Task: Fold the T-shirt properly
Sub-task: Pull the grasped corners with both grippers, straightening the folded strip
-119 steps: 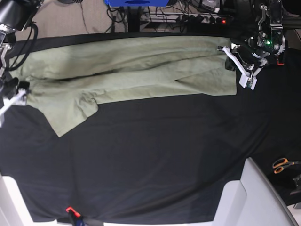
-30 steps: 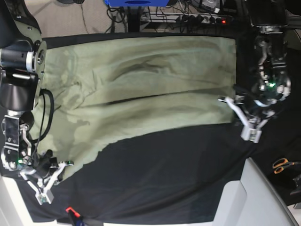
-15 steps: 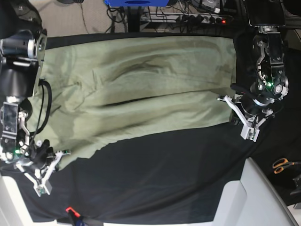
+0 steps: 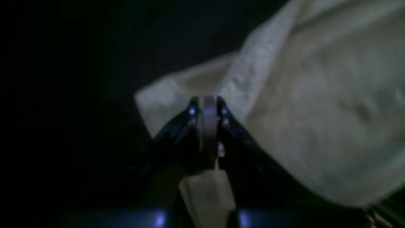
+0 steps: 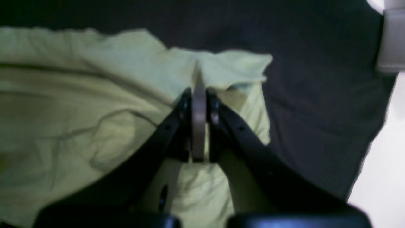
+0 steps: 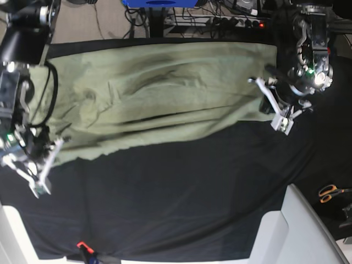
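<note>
The pale green T-shirt (image 6: 165, 93) lies spread and wrinkled across the far half of the black cloth (image 6: 176, 192). My left gripper (image 6: 268, 104) is at the shirt's near right corner. In the left wrist view the left gripper (image 4: 208, 106) is shut on a fold of the T-shirt (image 4: 316, 110). My right gripper (image 6: 52, 151) is at the near left edge. The right wrist view shows the right gripper (image 5: 198, 93) shut on a pinched ridge of the T-shirt (image 5: 79, 110) close to its corner.
Orange-handled scissors (image 6: 330, 192) lie at the right edge. A white panel (image 6: 300, 225) sits at the near right and a red clamp (image 6: 82, 245) at the near edge. Cables and a blue object (image 6: 159, 3) lie beyond the far edge.
Both grippers have moved toward the far edge with the shirt's near edge in them. The right one rose from the near left corner, and the shirt now covers less cloth.
</note>
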